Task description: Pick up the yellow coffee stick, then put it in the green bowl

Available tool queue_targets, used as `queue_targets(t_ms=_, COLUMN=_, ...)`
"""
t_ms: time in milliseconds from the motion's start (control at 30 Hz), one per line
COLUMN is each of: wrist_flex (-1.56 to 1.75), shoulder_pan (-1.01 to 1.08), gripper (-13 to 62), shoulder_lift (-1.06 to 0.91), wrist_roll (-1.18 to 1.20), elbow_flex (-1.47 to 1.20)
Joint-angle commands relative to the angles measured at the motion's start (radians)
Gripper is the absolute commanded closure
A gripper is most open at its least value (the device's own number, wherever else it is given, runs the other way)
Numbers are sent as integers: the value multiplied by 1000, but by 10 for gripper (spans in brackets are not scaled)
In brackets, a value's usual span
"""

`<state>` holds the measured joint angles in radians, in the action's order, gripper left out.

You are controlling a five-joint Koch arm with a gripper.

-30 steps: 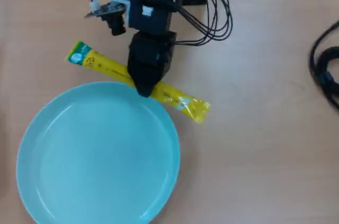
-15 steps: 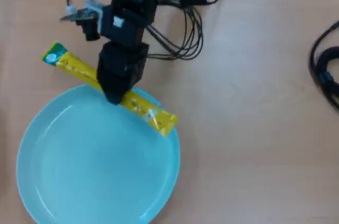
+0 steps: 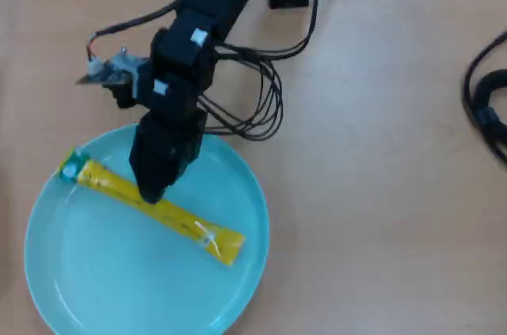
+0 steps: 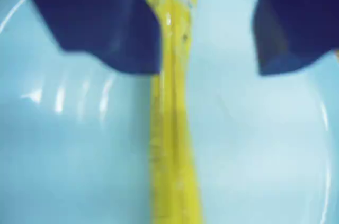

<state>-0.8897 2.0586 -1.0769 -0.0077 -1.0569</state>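
Yellow foil, the yellow coffee stick [image 3: 150, 207] is lying inside the green bowl [image 3: 238, 272], its long axis running from ten o'clock, the green end, to four o'clock in the overhead view. The claw [image 3: 150, 192] is hanging right over its middle. In the wrist view the jaws are standing apart, released, one touching the stick's edge. The stick's middle is hidden overhead; the wrist view is blurring its print.

no text could be read anywhere; the long flat yellow foil coffee stick [image 3: 150, 208] carried small printed marks and a green end, all too blurred to read.
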Motion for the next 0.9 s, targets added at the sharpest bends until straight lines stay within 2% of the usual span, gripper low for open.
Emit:
queue_targets(t_ms=0, wrist_flex=94, shoulder_pan=-3, gripper=251, shoulder_lift=-3, wrist_roll=0, elbow_flex=109)
queue_targets(t_ms=167, wrist_flex=89, shoulder_pan=-8, gripper=180, shoulder_lift=11, wrist_roll=2, elbow_flex=107)
queue_targets(t_ms=467, wrist_flex=72, shoulder_pan=-6, gripper=180, shoulder_lift=11, wrist_roll=9, elbow_flex=104)
queue_targets(t_ms=667, wrist_flex=-72, shoulder_pan=-12, gripper=190, shoulder_lift=-3, wrist_roll=61, elbow_flex=97)
queue_targets(t_ms=867, wrist_flex=-51, shoulder_pan=-64, gripper=178, shoulder_lift=-25, wrist_roll=133, elbow_flex=-83)
